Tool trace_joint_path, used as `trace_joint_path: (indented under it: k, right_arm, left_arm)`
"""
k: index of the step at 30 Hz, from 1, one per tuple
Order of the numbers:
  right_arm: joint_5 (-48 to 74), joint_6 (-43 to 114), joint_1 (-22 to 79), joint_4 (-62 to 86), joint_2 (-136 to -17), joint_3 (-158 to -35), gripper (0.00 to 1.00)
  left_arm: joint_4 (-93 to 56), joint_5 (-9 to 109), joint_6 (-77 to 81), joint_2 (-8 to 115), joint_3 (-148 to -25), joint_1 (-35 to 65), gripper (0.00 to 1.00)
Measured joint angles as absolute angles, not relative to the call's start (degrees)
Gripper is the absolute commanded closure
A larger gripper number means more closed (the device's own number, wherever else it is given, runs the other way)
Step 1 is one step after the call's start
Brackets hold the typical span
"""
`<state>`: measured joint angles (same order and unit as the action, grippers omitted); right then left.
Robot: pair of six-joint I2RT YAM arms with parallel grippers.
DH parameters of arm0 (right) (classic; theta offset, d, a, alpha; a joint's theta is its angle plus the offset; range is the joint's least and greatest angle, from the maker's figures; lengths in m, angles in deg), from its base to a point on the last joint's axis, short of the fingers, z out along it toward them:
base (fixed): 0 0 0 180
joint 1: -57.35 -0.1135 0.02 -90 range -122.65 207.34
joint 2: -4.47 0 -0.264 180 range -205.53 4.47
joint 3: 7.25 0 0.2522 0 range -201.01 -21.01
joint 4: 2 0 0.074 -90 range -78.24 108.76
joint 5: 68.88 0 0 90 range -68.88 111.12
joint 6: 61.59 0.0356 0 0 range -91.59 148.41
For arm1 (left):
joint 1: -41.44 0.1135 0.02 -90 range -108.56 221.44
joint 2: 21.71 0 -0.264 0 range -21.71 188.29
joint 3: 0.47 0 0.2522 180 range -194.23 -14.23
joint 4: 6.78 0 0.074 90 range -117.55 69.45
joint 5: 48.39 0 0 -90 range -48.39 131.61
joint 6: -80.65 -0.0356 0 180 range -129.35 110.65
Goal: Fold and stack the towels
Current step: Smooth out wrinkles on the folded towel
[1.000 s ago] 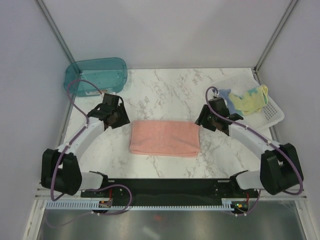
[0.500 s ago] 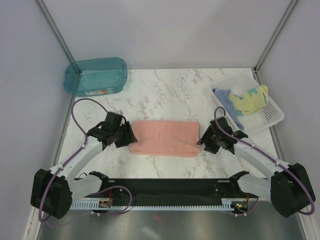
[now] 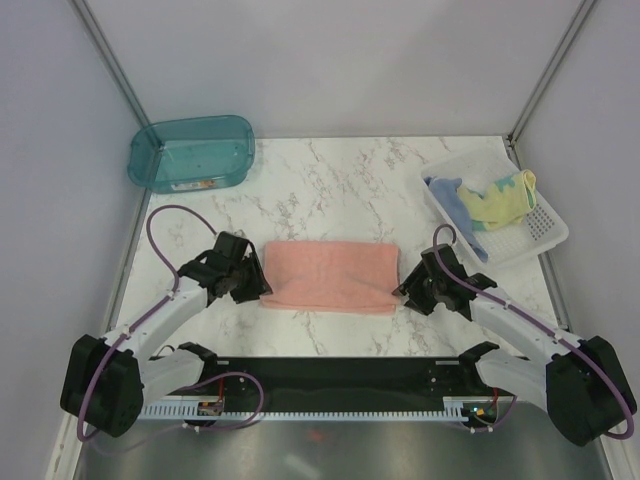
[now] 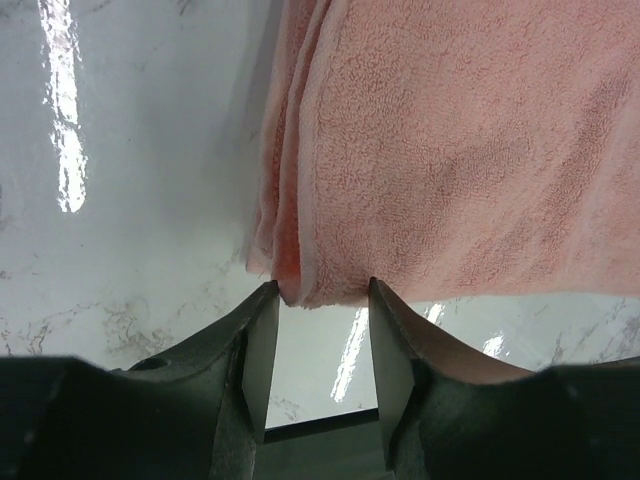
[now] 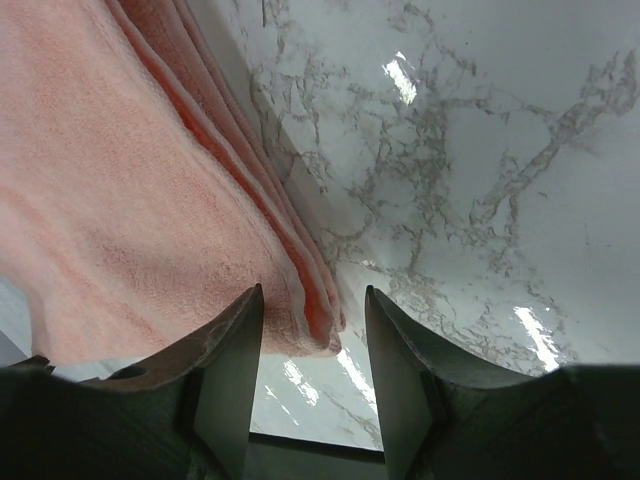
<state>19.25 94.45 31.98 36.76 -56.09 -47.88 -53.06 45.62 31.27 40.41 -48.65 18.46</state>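
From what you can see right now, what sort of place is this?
Probably a robot test cell: plain grey walls enclose a white marble-patterned table, two black-and-white robot arms are mounted at its near edge, and a folded salmon-pink terry towel lies between them.

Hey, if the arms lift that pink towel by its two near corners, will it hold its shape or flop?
Likely floppy: the pink towel is soft terry, so its middle should sag between lifted corners. Its stacked layers lie loose at the edge, so they may peel apart unless all are pinched. The looped pile probably resists slipping.
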Motion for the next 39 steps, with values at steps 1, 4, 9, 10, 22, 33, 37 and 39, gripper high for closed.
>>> trace_joint_path:
  k: [1, 4, 9, 10, 22, 33, 37, 39]
  right_arm:
    - [19.23, 94.69, 31.94, 36.15, -55.98, -47.58, 0.49]
    - [19.2, 95.26, 31.94, 34.88, -55.72, -46.94, 0.52]
    - [19.16, 96.0, 31.91, 33.5, -55.45, -46.44, 0.55]
    - [19.16, 96.13, 31.85, 33.24, -55.41, -46.33, 0.56]
    - [17.74, 96.53, 31.56, 32.91, -53.01, -45.65, 1.0]
    - [14.66, 96.24, 30.49, 31.84, -45.57, -40.23, 1.0]
    - [12.97, 97.01, 30.45, 31.42, -43.96, -34.7, 0.8]
    - [12.34, 96.9, 30.45, 31.05, -43.74, -34.42, 0.69]
  left_arm:
    - [-52.93, 45.34, 31.32, 40.44, -48.65, 18.43, 0.57]
    - [-52.56, 44.77, 31.34, 40.72, -48.65, 18.43, 0.6]
    - [-51.57, 44.7, 31.34, 42.1, -48.65, 18.41, 0.64]
    - [-51.48, 44.7, 31.34, 42.29, -48.65, 18.41, 0.64]
    - [-52.18, 44.61, 31.32, 42.36, -49.3, 18.37, 0.98]
    - [-55.88, 40.61, 31.1, 40.0, -51.6, 16.86, 0.98]
    - [-56.25, 39.67, 31.16, 43.02, -51.01, 16.29, 0.82]
    - [-56.93, 38.67, 31.4, 45.0, -50.83, 16.16, 0.73]
